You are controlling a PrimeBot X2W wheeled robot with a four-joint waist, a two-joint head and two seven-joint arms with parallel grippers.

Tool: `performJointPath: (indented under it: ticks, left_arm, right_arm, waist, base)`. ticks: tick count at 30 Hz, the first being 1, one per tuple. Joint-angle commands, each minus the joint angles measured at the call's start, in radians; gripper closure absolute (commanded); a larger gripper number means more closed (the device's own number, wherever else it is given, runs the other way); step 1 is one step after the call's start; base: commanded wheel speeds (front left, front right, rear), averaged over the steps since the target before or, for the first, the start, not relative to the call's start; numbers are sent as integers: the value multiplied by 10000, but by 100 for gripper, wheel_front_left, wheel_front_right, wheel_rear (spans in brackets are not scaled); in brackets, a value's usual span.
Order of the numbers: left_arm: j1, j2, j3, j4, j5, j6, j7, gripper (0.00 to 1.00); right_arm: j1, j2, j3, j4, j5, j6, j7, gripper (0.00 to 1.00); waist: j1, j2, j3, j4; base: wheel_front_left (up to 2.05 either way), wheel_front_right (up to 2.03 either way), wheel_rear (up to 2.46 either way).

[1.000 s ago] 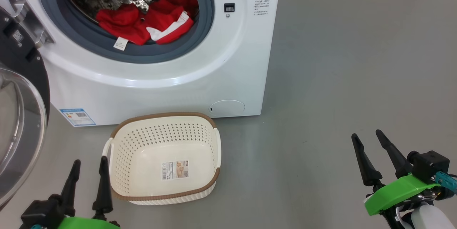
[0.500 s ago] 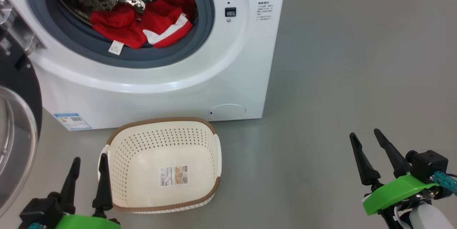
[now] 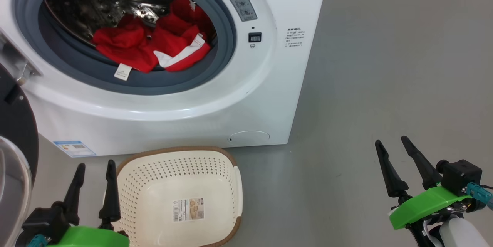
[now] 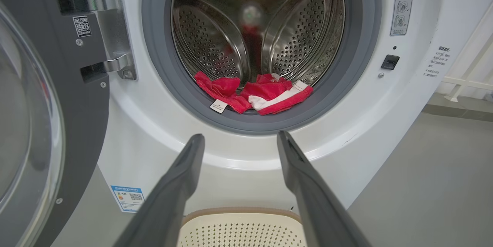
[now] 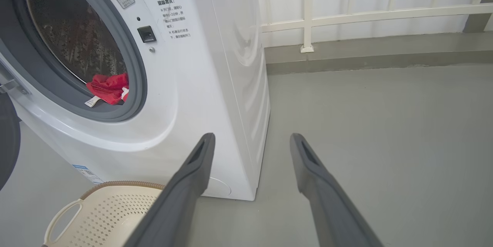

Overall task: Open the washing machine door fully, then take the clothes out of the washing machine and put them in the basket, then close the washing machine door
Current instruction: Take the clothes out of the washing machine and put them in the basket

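The white washing machine [image 3: 238,96] stands with its door [image 3: 11,170] swung open at the left edge, black rim and glass showing. Red clothes [image 3: 150,44] with white trim and a small tag lie at the front of the steel drum, also visible as clothes [image 4: 254,94] and clothes [image 5: 108,87]. The cream basket [image 3: 181,197] sits empty on the floor below the opening. My left gripper [image 3: 95,168] is open, low beside the basket's left side. My right gripper [image 3: 391,143] is open over bare floor at the right. The door [image 4: 42,104] fills the left wrist view's left side.
Grey floor [image 3: 385,66] stretches to the right of the machine. A white railing and wall [image 5: 346,12] stand behind it. A blue label [image 3: 73,148] and round cap [image 3: 248,137] sit low on the machine's front.
The head camera has tilted and shifted, so the machine and basket sit lower and larger in view. Both grippers stay open in nearly the same spots.
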Motion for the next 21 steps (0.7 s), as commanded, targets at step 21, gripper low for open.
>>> performJointPath:
  ticks: [21]
  left_arm:
    - [-2479, 73, -278, 1283, 508, -31, -82, 0]
  right_arm:
    - [-473, 86, 507, -257, -132, 16, -120, 0]
  waist:
    - [0, -1, 734, 16]
  base:
    - [1, -1, 0]
